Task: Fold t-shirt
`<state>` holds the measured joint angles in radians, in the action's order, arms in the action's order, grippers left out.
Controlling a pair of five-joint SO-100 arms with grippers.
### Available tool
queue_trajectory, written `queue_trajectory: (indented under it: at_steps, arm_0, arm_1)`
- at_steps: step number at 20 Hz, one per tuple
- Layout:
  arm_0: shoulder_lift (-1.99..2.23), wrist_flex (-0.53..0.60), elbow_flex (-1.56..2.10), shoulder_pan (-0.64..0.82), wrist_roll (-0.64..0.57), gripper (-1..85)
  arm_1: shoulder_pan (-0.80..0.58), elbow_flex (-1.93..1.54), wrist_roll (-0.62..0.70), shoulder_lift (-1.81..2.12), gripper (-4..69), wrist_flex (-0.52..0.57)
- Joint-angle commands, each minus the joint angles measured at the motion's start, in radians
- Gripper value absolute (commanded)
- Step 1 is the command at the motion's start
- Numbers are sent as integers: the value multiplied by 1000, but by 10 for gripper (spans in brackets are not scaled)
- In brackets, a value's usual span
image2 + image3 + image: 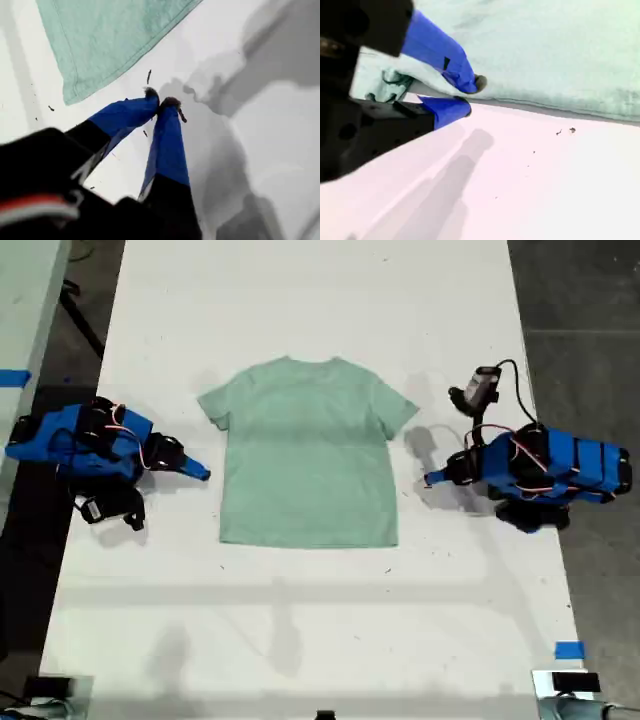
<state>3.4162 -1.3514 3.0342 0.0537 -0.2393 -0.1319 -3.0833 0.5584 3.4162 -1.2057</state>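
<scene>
**A:** Start with the exterior view. Where is the garment?

**B:** The plain, pale mint-green short-sleeved t-shirt of soft cloth lies spread flat in the middle of the long white surface. Its collar points to the far edge and both sleeves are out. One blue arm rests beside it on the exterior view's left and another blue arm on the exterior view's right. Both point inward and neither touches the cloth. I can't say for sure which arm is which.

**A:** And the first wrist view?

**B:** My first gripper has its jaws together at the tips, with nothing in them. It hangs over bare surface, and a hemmed corner of the t-shirt lies just ahead, a little apart from it.

**A:** The second wrist view?

**B:** My second gripper is right at the t-shirt's edge. Its jaws are a little apart and I see nothing between them. A rumpled sleeve hem shows behind them.

**A:** How will it handle?

**B:** I'd expect it to be light and limp. It will probably drape and drag along the surface and won't hold a shape. A pinch in the middle would likely bunch it. I'd take the doubled hems at a sleeve or bottom corner, where the cloth is thicker, and lift with both arms together so the fold stays even.
</scene>
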Motion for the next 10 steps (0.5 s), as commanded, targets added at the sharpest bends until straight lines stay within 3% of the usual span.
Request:
queue_trajectory:
  at_steps: [1, 8, 10]
  arm_0:
    - [8, 124, -26, -215, 261, 63]
    - [8, 57, -20, -196, 275, 64]
    - [8, 11, -21, -184, 285, 64]
  arm_1:
    - [67, 17, -502, 12, 52, 120]
    - [34, 15, -499, 12, 52, 112]
    - [-9, 18, -526, 12, 52, 67]
